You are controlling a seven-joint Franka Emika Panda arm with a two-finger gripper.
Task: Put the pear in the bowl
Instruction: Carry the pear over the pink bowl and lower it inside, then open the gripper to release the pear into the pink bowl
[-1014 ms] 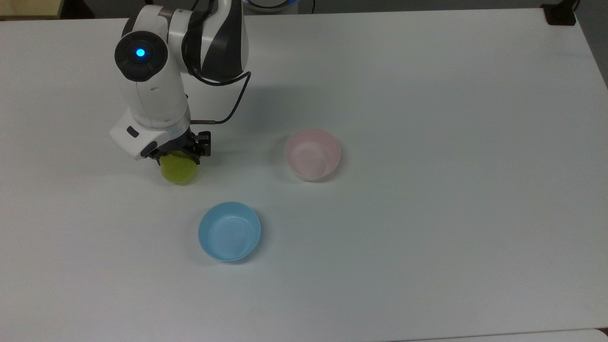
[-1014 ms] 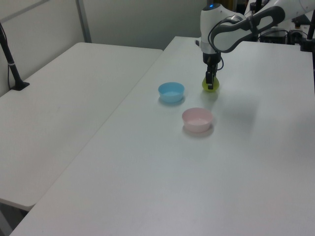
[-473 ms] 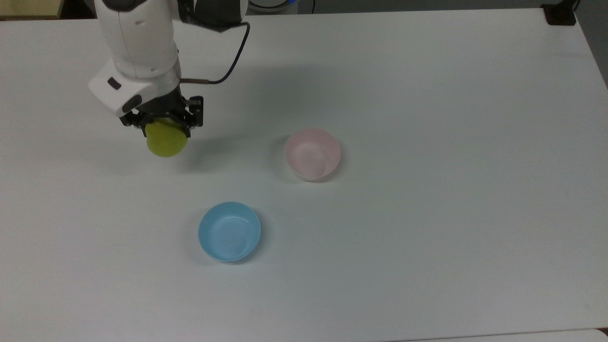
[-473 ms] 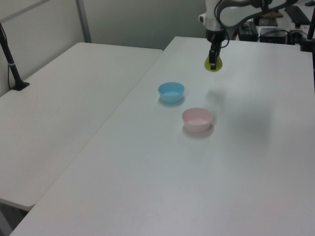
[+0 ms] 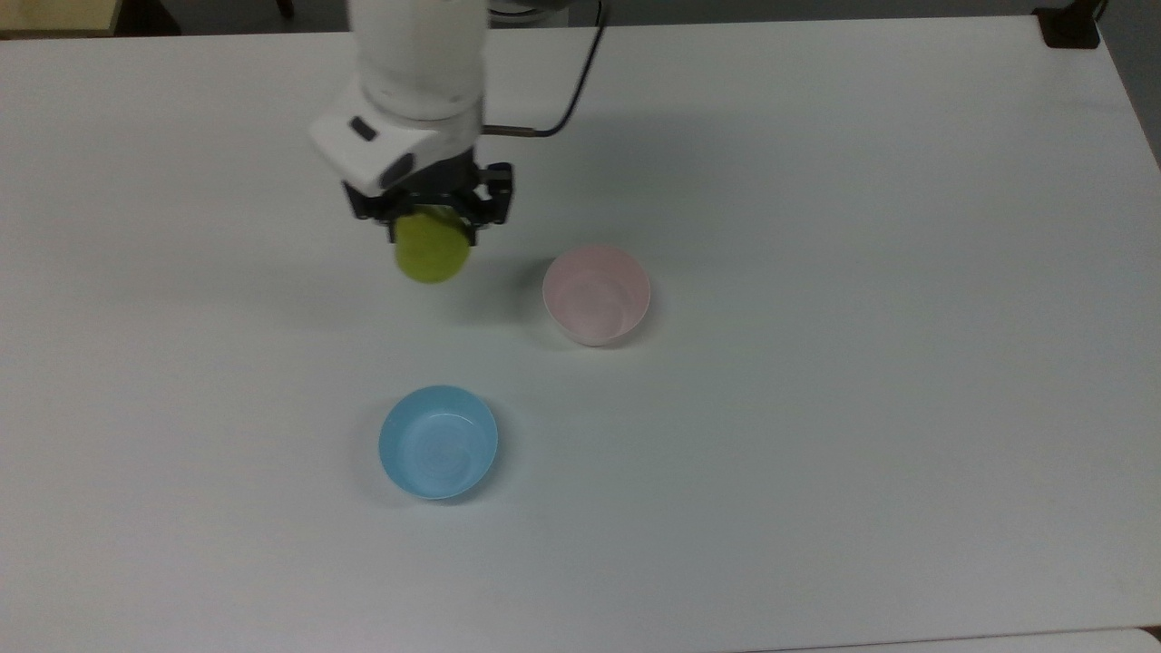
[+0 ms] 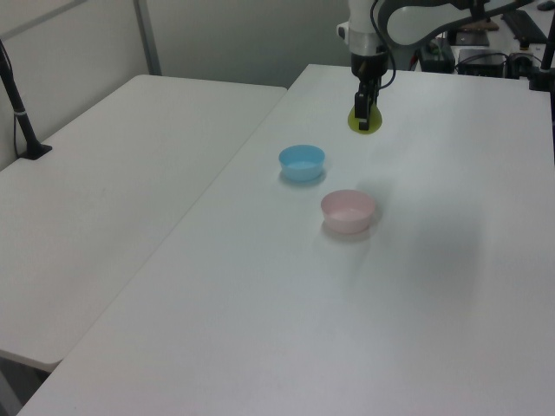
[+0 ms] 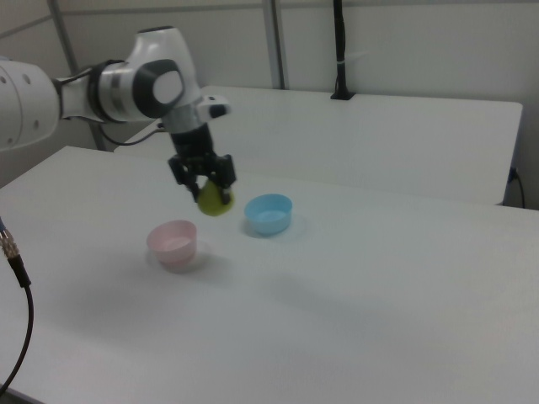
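One yellow-green rounded pear (image 5: pixel 432 250) hanging clamped in black two-finger gripper (image 5: pixel 430 218); one pale pink round plastic bowl (image 5: pixel 596 294); one light blue bowl (image 5: pixel 438 442). Right view revealing pear lifted off white table (image 7: pixel 404 286).

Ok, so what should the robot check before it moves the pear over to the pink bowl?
1. Pear held in the gripper: ok.
2. Pear lifted off the table: ok, its shadow lies apart from it in the left view.
3. Pink bowl upright and empty: ok.
4. Pear above the pink bowl: not ok, it hangs to the top view's left of it.
5. Blue bowl out of the path: ok.
6. Grip firm enough: cannot tell.
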